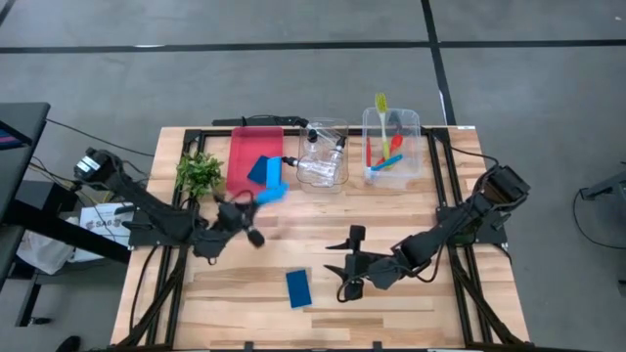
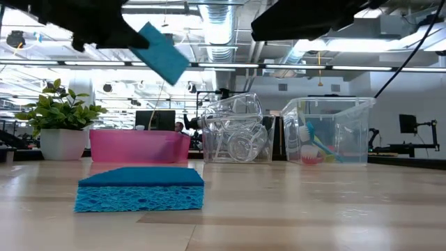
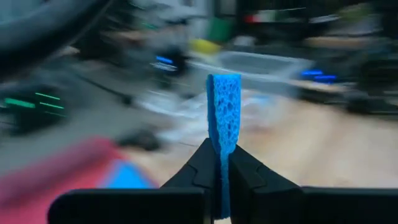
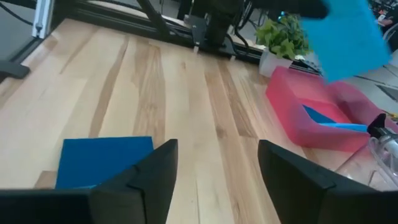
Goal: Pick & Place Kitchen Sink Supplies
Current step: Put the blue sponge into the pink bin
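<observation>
Aloft, thin porous blue sponge (image 3: 223, 118), edge-on.

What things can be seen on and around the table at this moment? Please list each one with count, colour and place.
sponges: four visible, blue; one flat on the table's front, two in the red tray, one held by the left tool
red tray: one, at the back
plant: one, green, left of the tray
bottles bin: one, clear, holds clear bottles, right of the tray
brush bin: one, clear, holds yellow-green, red and blue brushes, back right
left tool: shut on a sponge, near the tray
right tool: open, near the front sponge
</observation>
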### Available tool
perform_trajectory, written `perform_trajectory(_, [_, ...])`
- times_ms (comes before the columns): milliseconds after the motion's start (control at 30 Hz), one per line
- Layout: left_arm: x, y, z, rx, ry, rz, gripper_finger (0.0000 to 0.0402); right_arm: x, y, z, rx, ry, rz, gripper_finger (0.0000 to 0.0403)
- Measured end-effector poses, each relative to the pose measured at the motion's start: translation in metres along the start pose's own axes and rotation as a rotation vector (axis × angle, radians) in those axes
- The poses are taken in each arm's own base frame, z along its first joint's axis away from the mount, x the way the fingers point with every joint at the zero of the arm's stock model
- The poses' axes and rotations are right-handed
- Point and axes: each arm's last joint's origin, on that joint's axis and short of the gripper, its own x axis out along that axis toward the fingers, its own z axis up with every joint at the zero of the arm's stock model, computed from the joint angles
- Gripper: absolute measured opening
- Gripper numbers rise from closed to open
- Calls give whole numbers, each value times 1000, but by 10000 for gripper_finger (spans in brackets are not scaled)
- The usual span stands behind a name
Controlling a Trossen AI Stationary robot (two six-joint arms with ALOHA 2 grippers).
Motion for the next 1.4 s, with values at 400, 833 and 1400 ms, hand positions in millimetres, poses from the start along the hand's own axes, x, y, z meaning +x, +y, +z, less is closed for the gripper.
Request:
perform_trajectory(400, [59,57,-23,294,89,476,20,4,-2,-3,6,21,-7,174])
perform_trajectory(833, [95,111,-37,146,249,317,112,4,-1,-8,-32,55,16,192])
perform_trajectory(1400, [34,38,-56,-210,443,-539,176,67,-3,-46,140,150,267,254])
